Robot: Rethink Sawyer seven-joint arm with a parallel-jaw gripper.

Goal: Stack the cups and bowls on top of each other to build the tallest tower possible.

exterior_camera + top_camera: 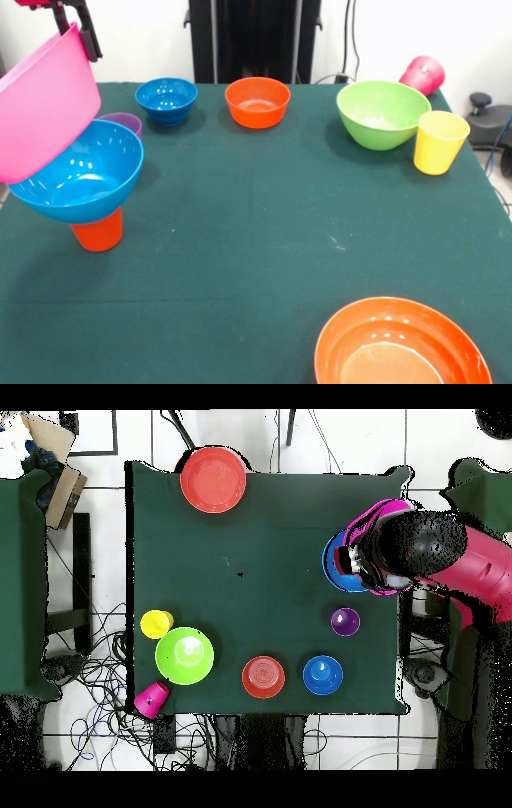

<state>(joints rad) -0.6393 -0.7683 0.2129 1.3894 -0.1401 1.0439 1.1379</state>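
I have the hand (78, 28) clamped on the right rim of the very large pink bowl (44, 104), up at about ten o'clock in the front view. The bowl hangs steeply tilted, its mouth turned off to the left and its base swung down toward the medium blue bowl (78, 172). That blue bowl sits mouth-up on the upright orange cup (98, 230), itself leaning a little toward six o'clock.

What the next move turns on, as I judge it: the blue bowl lies directly below and slightly toward four o'clock of the hand, and the pink bowl's lower side already seems to touch its rim. I'd need to level the pink bowl before lowering, or the stack may tip.

The purple cup (122, 123) stands just behind the stack. The other pieces are spread across the bench (240, 224), the green bowl, yellow cup and pink cup close together.
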